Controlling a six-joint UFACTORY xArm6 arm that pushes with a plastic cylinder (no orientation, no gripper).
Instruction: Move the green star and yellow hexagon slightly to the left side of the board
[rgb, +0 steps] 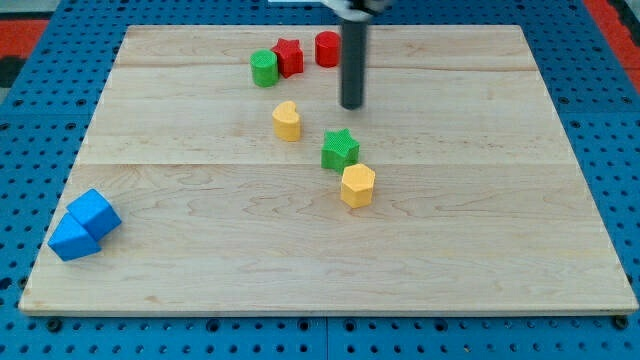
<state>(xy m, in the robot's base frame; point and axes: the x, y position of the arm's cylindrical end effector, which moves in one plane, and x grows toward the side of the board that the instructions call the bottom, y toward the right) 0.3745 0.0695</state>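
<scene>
The green star (340, 149) lies near the middle of the wooden board (480, 250). The yellow hexagon (357, 186) sits just below it and a little to the right, touching or nearly touching it. My tip (352, 106) is above the green star, slightly to its right, with a small gap between them. It touches no block.
A second yellow block (287, 120) with a rounded top lies left of my tip. A green cylinder (264, 68), a red star (289, 56) and a red cylinder (327, 49) cluster near the view's top. Two blue blocks (84, 225) sit at the lower left.
</scene>
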